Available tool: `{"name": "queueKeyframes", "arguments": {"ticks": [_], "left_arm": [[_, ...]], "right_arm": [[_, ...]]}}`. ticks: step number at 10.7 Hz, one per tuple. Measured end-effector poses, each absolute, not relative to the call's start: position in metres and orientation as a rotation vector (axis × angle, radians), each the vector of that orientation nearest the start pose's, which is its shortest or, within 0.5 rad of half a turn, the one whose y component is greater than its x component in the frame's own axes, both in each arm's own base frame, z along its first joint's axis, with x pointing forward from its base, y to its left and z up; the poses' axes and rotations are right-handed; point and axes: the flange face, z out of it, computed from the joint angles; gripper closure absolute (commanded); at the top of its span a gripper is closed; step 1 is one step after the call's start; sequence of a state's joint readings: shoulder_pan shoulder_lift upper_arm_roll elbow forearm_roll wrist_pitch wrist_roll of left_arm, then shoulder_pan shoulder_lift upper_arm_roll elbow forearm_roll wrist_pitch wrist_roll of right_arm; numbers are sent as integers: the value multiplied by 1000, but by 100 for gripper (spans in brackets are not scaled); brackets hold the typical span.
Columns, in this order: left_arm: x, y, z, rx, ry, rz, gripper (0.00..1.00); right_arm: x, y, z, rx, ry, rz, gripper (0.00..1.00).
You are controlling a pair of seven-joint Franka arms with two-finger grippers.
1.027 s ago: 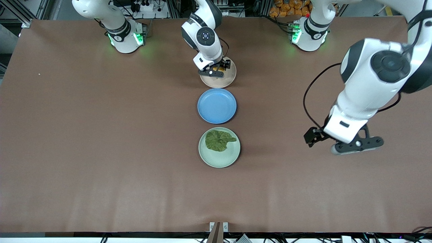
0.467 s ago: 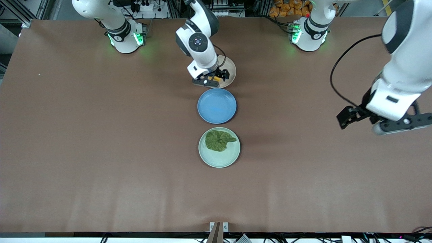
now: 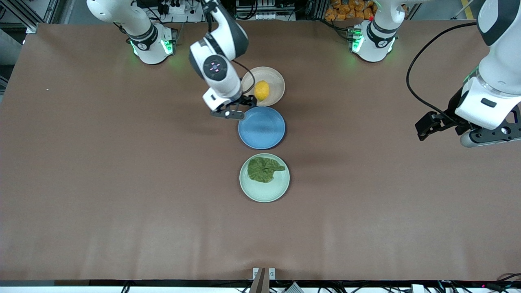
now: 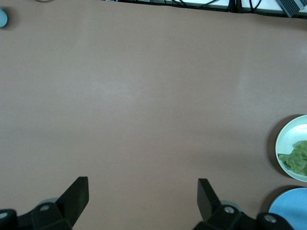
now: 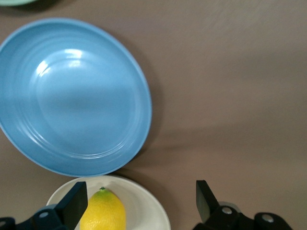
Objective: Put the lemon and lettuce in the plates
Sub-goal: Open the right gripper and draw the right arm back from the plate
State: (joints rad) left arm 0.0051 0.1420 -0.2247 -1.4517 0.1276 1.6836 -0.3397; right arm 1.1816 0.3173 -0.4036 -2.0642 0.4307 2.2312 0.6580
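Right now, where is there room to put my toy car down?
Bare table lies between the mint plate and the front camera, and at both ends. The middle is crowded: beige plate with lemon, blue plate, lettuce, and the open right gripper.

The table (image 3: 122,183) looks matt brown, the blue plate (image 5: 72,96) faintly glossy, the lemon (image 3: 261,90) smooth, the lettuce (image 3: 263,169) wrinkled.

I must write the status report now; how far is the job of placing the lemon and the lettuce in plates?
It looks complete. Done: the lemon lies in the beige plate, and the lettuce leaf lies in the mint green plate. In hand: nothing; the right claw is open beside the blue plate, and the left claw is open over bare table. Left: nothing visible.
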Motion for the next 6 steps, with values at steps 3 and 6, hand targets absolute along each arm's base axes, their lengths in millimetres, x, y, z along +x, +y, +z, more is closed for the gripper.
{"name": "queueKeyframes", "arguments": {"ticks": [3,6], "left_arm": [[590,-107,618,-3064,-84,-144,0],[577,-106,632,-3055,-12,-124,0]], "right_arm": [[430,383,309,-3031,188,384,0],[451,362,319,-3033,119,394,0]]}}
